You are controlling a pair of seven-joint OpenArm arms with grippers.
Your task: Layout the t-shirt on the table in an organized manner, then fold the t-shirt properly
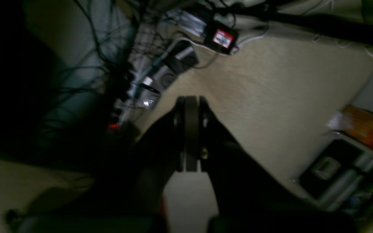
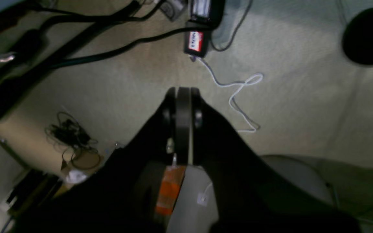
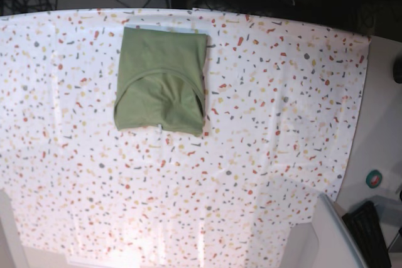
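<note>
The olive-green t-shirt (image 3: 162,83) lies folded into a compact rectangle on the speckled table (image 3: 264,155), toward the far left, with its curved neckline showing on top. No gripper appears in the base view. In the left wrist view my left gripper (image 1: 191,101) is shut with its jaws pressed together and nothing between them, pointing at beige carpet away from the table. My right gripper (image 2: 183,92) is likewise shut and empty above the carpet. Neither wrist view shows the t-shirt.
A black power brick (image 2: 195,41) with a red-white label, dark cables and a looped white cable (image 2: 238,94) lie on the floor. The plain grey-white surface (image 3: 384,123) borders the table's right edge, with a small teal disc (image 3: 374,178) on it.
</note>
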